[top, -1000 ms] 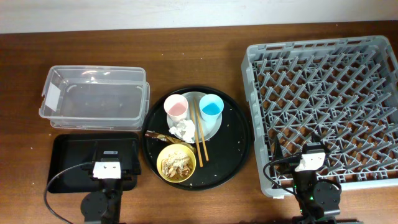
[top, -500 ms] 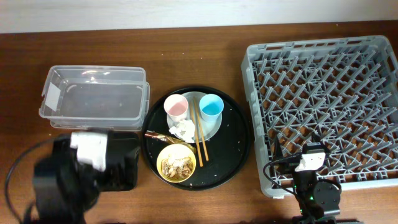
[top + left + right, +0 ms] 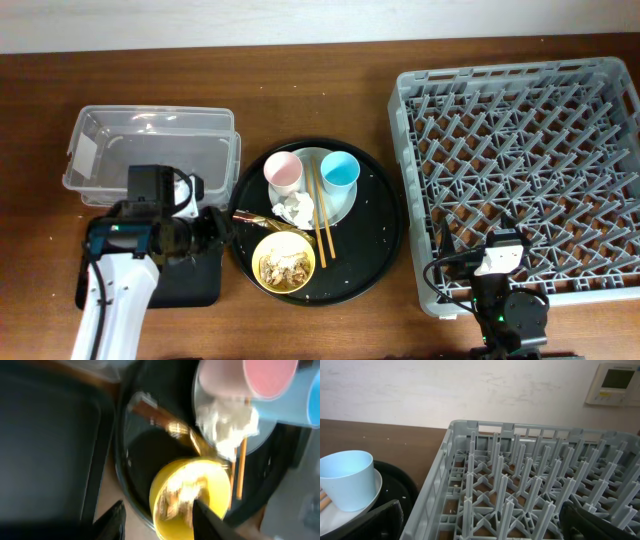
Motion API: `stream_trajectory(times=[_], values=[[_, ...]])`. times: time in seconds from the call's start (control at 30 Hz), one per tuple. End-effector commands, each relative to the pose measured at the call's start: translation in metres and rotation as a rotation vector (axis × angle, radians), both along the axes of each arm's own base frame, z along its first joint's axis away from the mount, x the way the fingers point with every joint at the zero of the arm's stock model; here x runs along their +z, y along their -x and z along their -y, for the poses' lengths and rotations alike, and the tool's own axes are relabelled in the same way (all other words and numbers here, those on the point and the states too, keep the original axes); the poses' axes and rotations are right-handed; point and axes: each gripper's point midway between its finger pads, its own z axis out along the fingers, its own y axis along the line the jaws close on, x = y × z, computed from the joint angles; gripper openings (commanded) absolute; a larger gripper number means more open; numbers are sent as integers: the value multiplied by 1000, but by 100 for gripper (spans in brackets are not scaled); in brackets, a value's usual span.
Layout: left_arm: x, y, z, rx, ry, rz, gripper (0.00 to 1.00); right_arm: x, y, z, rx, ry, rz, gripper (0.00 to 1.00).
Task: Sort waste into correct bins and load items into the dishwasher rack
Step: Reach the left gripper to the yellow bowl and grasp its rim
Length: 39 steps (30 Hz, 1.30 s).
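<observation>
Risk: the crinkled brown-gold wrapper strip (image 3: pixel 159 417) lies on the large round black tray (image 3: pixel 378 255) just beside the yellow bowl (image 3: pixel 220 480) of beige scraps (image 3: pixel 182 491), so your left end effector (image 3: pixel 157 506), jaws apart and empty above them, could tip it; right end effector (image 3: pixel 480 522) hangs open

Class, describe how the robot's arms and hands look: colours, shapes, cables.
The left arm has a white link and a black wrist with a teal light. The right arm is black, topped by a white block, with a black cable looping beside it. The left hand and right hand have dark fingers.
</observation>
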Motion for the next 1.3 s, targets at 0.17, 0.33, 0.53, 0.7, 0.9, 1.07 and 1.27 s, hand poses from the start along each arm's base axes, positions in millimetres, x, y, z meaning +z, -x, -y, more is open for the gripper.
stream_trajectory(times=[0.17, 0.33, 0.53, 0.7, 0.9, 1.07, 1.27], values=[[-23, -11, 47, -1, -89, 87, 43, -2, 0, 3, -17, -4, -2, 98], [-22, 14, 98, -197, -71, 93, 39, -2, 0, 3, -17, -4, -2, 98], [-42, 41, 155, -413, -85, 82, 39, -2, 0, 3, -17, -4, -2, 98], [-77, 42, 156, -431, -160, 7, 36, -2, 0, 3, -17, -4, -2, 98], [-84, 28, 157, -411, -191, 47, 24, -2, 0, 3, -17, -4, -2, 98], [-100, 28, 153, -410, -227, 10, 18, -2, 0, 3, -17, -4, -2, 98], [-99, 28, 154, -410, -226, 12, 1, -2, 0, 3, -17, -4, -2, 98]])
